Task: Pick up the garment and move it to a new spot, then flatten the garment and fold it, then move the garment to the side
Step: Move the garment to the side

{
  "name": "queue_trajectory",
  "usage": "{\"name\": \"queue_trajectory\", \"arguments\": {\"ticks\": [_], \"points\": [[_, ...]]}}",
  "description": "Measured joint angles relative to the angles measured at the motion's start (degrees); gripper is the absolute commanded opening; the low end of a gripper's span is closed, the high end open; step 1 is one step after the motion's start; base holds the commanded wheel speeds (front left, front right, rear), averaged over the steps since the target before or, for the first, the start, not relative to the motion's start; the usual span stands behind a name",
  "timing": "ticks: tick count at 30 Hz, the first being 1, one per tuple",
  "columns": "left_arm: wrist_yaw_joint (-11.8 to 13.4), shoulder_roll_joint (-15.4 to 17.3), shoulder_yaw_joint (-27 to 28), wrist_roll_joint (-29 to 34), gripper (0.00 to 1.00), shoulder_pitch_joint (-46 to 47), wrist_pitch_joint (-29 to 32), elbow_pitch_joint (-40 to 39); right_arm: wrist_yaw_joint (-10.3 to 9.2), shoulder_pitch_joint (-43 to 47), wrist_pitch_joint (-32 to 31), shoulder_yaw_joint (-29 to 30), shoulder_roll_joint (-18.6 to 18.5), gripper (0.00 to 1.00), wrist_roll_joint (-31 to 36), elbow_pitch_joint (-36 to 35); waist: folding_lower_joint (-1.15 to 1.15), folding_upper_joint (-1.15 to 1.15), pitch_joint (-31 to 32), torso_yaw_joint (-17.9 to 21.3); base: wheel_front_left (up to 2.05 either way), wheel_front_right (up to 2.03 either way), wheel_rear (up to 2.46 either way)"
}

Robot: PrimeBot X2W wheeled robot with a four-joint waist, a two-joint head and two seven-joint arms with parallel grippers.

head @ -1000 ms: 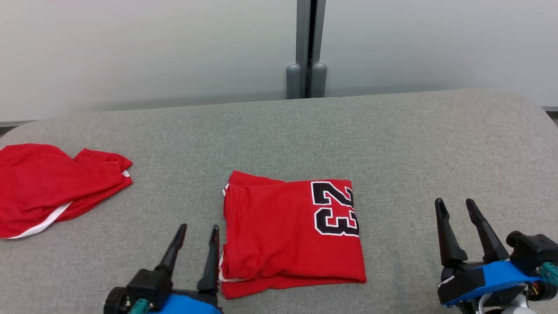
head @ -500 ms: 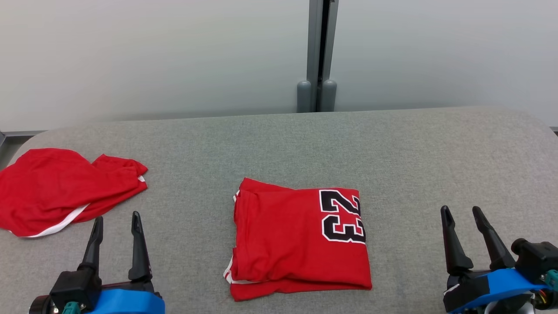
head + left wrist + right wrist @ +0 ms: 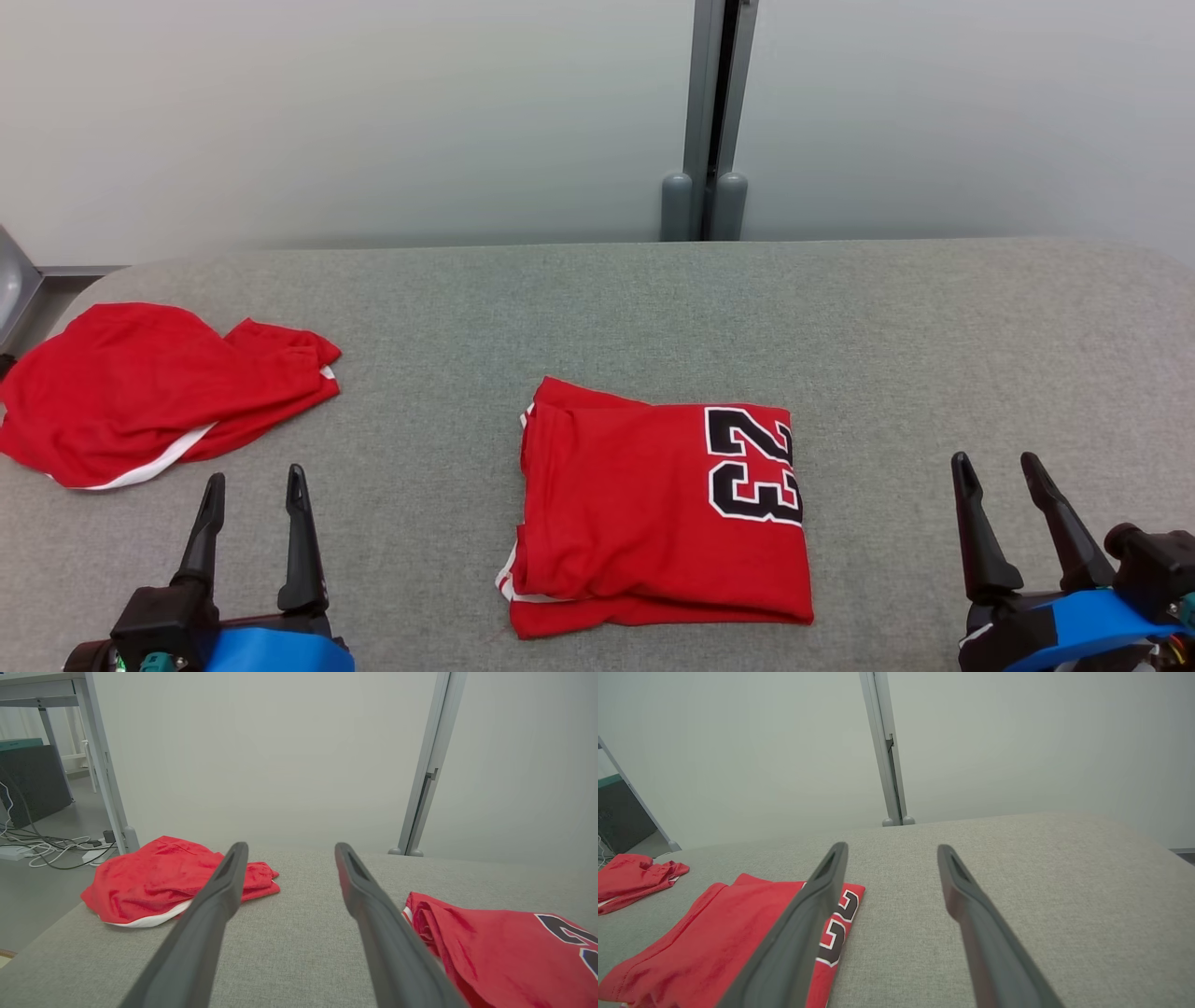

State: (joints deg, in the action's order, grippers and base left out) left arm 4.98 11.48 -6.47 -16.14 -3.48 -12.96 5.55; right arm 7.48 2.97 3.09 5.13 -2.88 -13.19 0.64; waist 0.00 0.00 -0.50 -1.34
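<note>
**Both end effectors open and empty, folded jersey between them**

Ahead and to the left of the left end effector (image 3: pixel 256 478), a crumpled red fabric garment with white trim (image 3: pixel 159 392) lies in a loose heap near the left end of the grey cloth-covered table (image 3: pixel 597 299). The left end effector is held well above the table's near edge. Its two long dark fingers (image 3: pixel 299 541) are spread apart with nothing between them.

To its right, well apart from it, lies the folded red jersey with a black, white-edged 23 (image 3: pixel 653 509). It rests flat on the table as a neat rectangle, with the number along its right side.

Further right, clear of the jersey's right edge, the right end effector (image 3: pixel 995 462) also stands spread wide and holds nothing, over bare cloth. Beyond the table's far edge, ahead of the jersey's right half, a grey upright post (image 3: pixel 714 112) rises against pale wall panels (image 3: pixel 327 112).
</note>
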Motion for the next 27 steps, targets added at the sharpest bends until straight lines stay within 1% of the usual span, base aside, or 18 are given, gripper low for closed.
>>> {"name": "queue_trajectory", "arguments": {"ticks": [8, 20, 23, 27], "points": [[0.2, 0.6, -0.6, 0.0, 1.00, 0.0, 1.7, -1.6, 0.00, 0.2, -0.6, -0.1, 0.0, 1.00, 0.5, -0.3, 0.00, 0.00, -0.4, -0.2, 0.00, 0.00, 0.00], [0.9, 1.1, -1.0, -0.1, 1.00, 0.0, 2.4, -2.6, 0.00, 0.1, -1.1, -0.5, 0.0, 1.00, 1.3, 0.1, 0.00, 0.00, -1.1, 0.0, 0.00, 0.00, 0.00], [1.0, 1.2, -1.0, -0.2, 1.00, 0.0, 2.4, -2.6, 0.00, -1.8, -1.1, -2.0, 0.0, 1.00, 1.6, 0.3, 0.00, 0.00, -1.4, 0.1, 0.00, 0.00, 0.00], [1.0, 1.2, -1.4, -0.3, 1.00, 0.4, 2.4, -2.7, 0.00, -6.4, -1.5, -4.5, 0.0, 1.00, 2.0, 1.4, 0.01, 0.00, -2.3, 0.0, 0.00, 0.00, 0.00]]}}
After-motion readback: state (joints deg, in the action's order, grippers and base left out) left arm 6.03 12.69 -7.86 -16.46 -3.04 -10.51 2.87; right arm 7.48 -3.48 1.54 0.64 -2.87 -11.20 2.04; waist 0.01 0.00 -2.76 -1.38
